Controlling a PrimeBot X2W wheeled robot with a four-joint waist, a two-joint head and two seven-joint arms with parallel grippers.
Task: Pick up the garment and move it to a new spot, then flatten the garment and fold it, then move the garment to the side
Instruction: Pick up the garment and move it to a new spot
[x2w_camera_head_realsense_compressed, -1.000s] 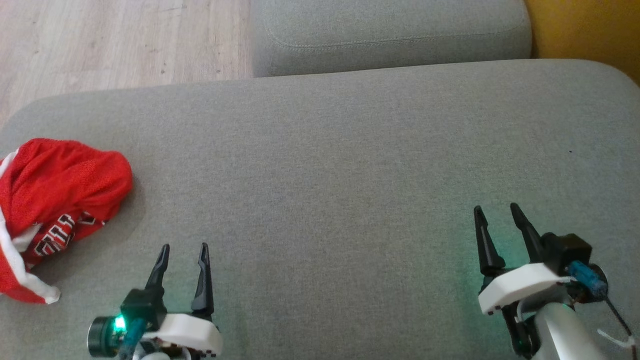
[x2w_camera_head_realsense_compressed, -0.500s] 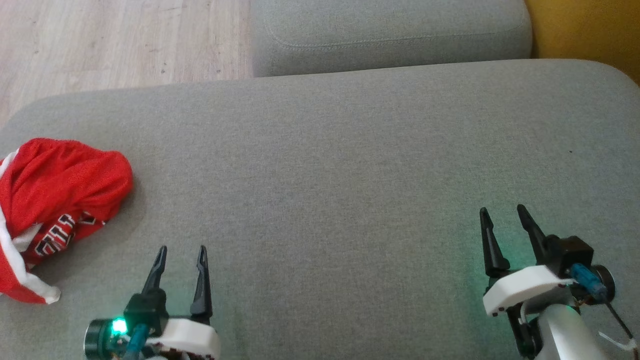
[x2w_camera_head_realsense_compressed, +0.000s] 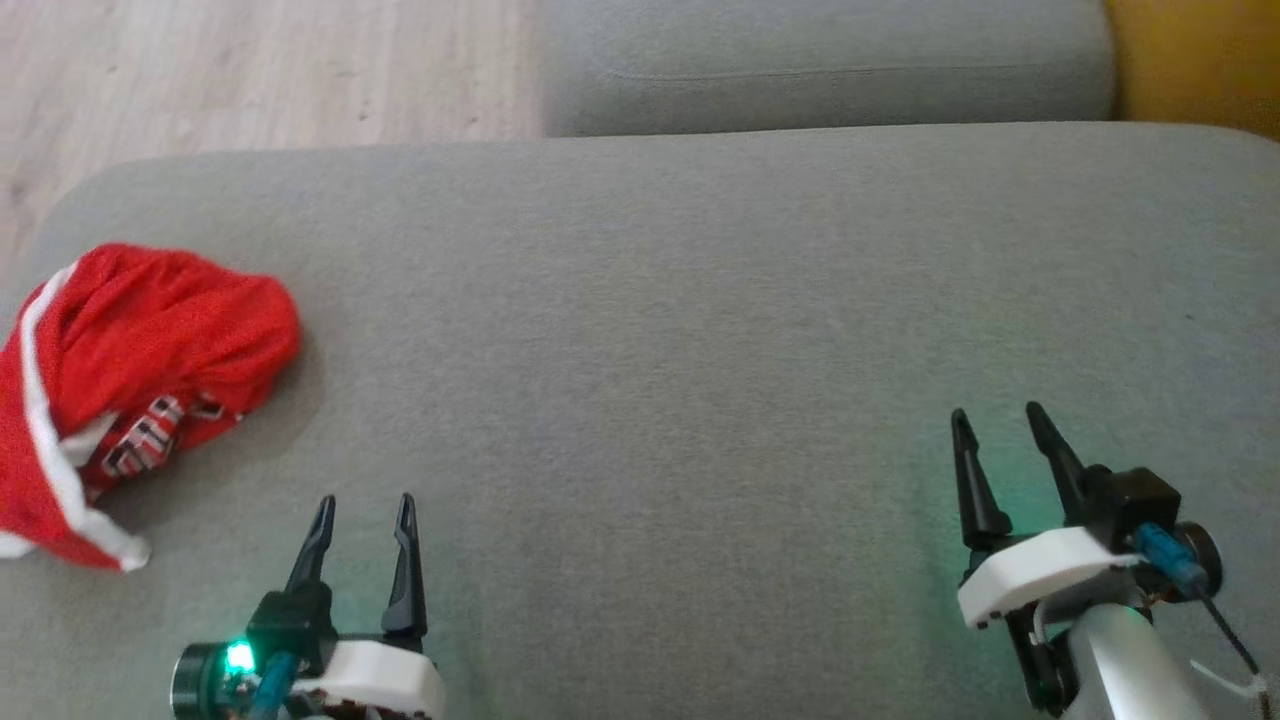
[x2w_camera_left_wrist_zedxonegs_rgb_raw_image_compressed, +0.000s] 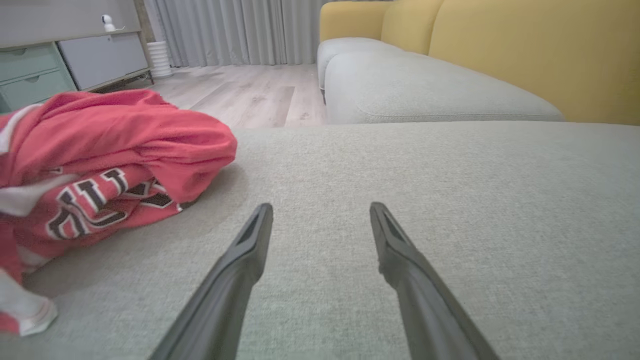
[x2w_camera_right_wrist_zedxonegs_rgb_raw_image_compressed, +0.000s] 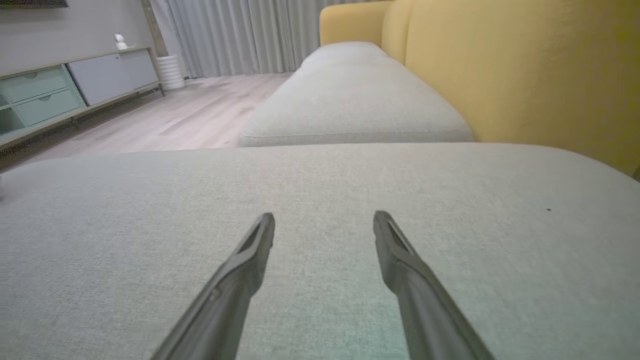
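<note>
The garment (x2w_camera_head_realsense_compressed: 140, 370) is a red mesh jersey with white trim and lettering, bunched in a heap at the left end of the grey sofa cushion (x2w_camera_head_realsense_compressed: 700, 330). In the left wrist view the garment (x2w_camera_left_wrist_zedxonegs_rgb_raw_image_compressed: 100, 150) lies ahead and to the left of the fingers. My left gripper (x2w_camera_head_realsense_compressed: 364, 502) hovers open near the cushion's front edge, to the right of the heap and apart from it. My right gripper (x2w_camera_head_realsense_compressed: 995, 414) stands open far to the right, nothing between its fingers. Both wrist views show spread fingers over bare fabric, left gripper (x2w_camera_left_wrist_zedxonegs_rgb_raw_image_compressed: 320, 207), right gripper (x2w_camera_right_wrist_zedxonegs_rgb_raw_image_compressed: 324, 216).
A second grey cushion (x2w_camera_head_realsense_compressed: 830, 60) adjoins at the back, with a yellow sofa back (x2w_camera_head_realsense_compressed: 1190, 60) at the right. Wooden floor (x2w_camera_head_realsense_compressed: 250, 80) lies beyond the cushion's far left edge. A low cabinet (x2w_camera_left_wrist_zedxonegs_rgb_raw_image_compressed: 60, 65) and curtains stand across the room.
The whole head picture has shifted, so the camera has moved; the garment now sits a little further right and higher in it. Both grippers stay open and hold nothing.
</note>
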